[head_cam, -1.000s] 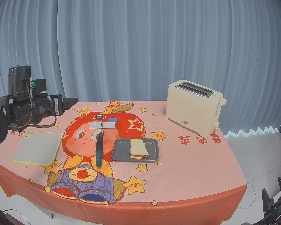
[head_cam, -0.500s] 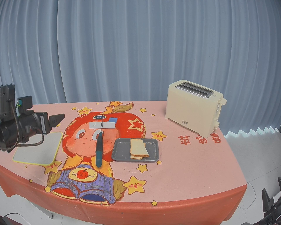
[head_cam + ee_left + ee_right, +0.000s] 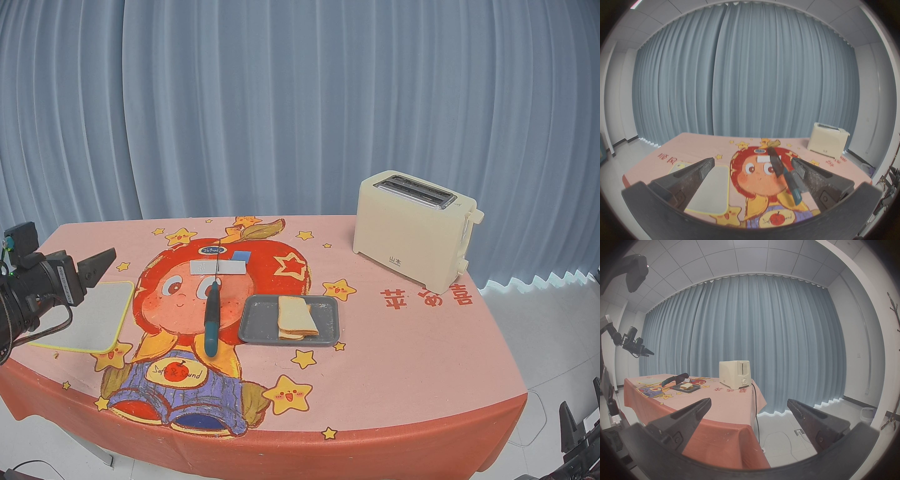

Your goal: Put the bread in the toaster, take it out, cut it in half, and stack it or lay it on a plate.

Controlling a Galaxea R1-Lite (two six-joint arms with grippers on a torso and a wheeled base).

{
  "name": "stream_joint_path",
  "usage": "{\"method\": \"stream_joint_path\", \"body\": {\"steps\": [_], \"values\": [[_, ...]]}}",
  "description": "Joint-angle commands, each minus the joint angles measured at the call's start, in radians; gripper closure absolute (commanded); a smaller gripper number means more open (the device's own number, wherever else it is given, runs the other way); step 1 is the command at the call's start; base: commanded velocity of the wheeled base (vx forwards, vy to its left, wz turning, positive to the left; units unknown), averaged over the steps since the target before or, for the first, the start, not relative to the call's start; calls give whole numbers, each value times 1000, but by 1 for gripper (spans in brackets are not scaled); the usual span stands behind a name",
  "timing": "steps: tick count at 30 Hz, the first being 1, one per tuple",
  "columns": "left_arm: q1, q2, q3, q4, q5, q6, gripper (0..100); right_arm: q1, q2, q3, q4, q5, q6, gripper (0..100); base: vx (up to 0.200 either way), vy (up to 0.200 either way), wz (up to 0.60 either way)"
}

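Two pale, brown-crusted bread slices

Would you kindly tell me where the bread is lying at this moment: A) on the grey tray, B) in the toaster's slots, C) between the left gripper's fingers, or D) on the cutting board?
A: the bread lies on the grey tray in the middle of the table, with the knife beside the tray, well apart from the toaster and the cutting board.

Two bread slices lie stacked on the grey tray, well apart from the upright cream toaster.
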Motion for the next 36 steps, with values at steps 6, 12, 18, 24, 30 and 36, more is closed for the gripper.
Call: {"method": "stream_joint_path", "body": {"steps": [6,12,18,24,30,36], "values": [[-2,-3,61,-195,-10,-22,0,0,-16,14,0,0,1,0,0,0,0],[-2,-6,64,-188,-13,-28,0,0,-16,14,0,0,1,0,0,0,0],[0,-7,66,-186,-11,-26,0,0,-16,14,0,0,1,0,0,67,0],[-2,-9,66,-186,-13,-26,0,0,-16,14,0,0,-1,0,0,200,0],[-5,-10,66,-186,-13,-26,0,0,-16,14,0,0,1,0,0,200,0],[-8,-10,58,-199,-22,-37,0,0,-16,14,0,0,1,0,0,133,0]]}}
